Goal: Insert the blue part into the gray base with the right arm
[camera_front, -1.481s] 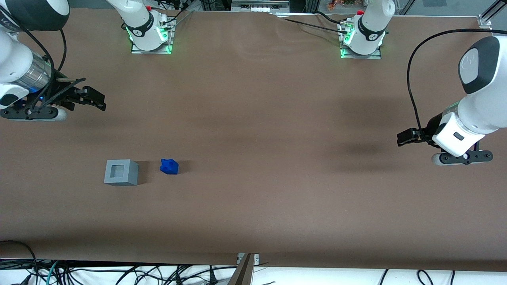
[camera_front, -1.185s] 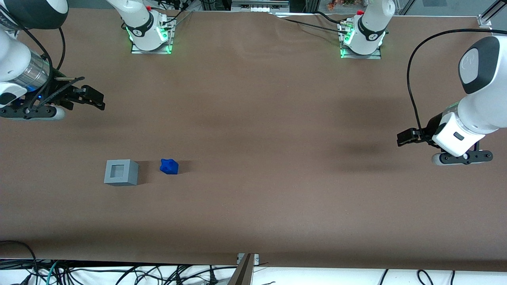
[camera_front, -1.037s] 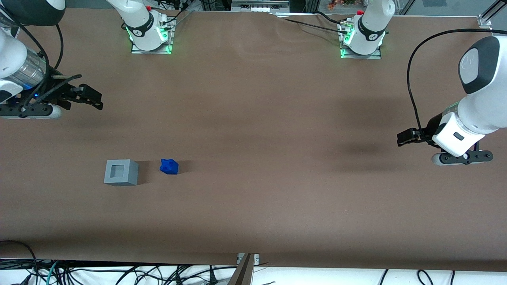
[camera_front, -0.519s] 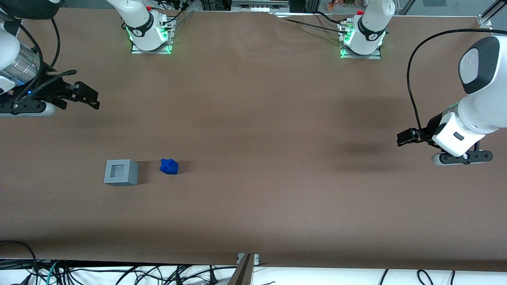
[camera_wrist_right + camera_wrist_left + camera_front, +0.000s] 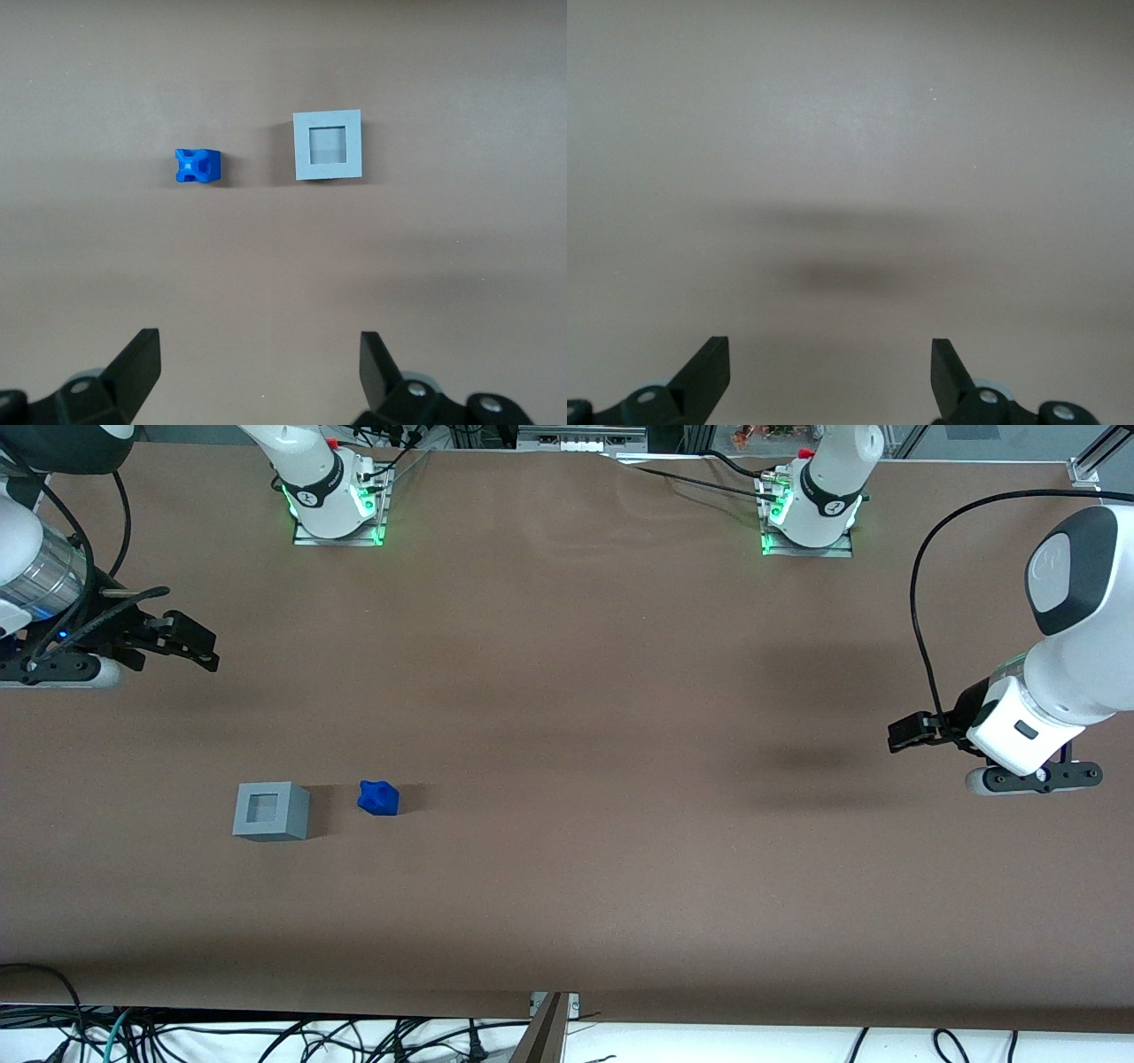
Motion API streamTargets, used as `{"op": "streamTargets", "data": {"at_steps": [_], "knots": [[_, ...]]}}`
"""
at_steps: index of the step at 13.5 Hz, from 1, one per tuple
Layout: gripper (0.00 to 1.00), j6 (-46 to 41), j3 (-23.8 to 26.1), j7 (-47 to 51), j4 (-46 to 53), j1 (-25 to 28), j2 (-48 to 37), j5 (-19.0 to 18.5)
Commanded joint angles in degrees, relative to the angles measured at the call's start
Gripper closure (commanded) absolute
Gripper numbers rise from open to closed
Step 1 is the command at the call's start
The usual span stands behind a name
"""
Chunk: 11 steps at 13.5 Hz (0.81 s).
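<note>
The blue part (image 5: 378,797) lies on the brown table beside the gray base (image 5: 271,811), a short gap between them; the base stands toward the working arm's end. The base's square recess faces up and holds nothing. The wrist view shows the blue part (image 5: 197,166) and the gray base (image 5: 328,145) side by side on the table. My right gripper (image 5: 197,645) hangs above the table near the working arm's end, farther from the front camera than both objects. Its fingers are open (image 5: 258,361) with nothing between them.
Two arm bases with green lights (image 5: 335,505) (image 5: 808,514) stand along the table edge farthest from the front camera. Cables (image 5: 266,1036) lie below the near table edge. The brown table surface (image 5: 576,779) stretches wide toward the parked arm's end.
My right gripper has stayed almost in place above the table. The blue part and gray base have not moved.
</note>
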Motion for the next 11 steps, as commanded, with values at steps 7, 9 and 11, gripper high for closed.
{"op": "streamTargets", "data": {"at_steps": [7,9,11], "knots": [[0.01,0.25,0.99,0.11,-0.62,-0.92,1.24,-0.63],[0.01,3.76,1.43,0.20,-2.81,-0.74,2.03,0.07],[0.01,10.68,2.57,2.73,-7.55,-0.65,2.82,0.42]]}}
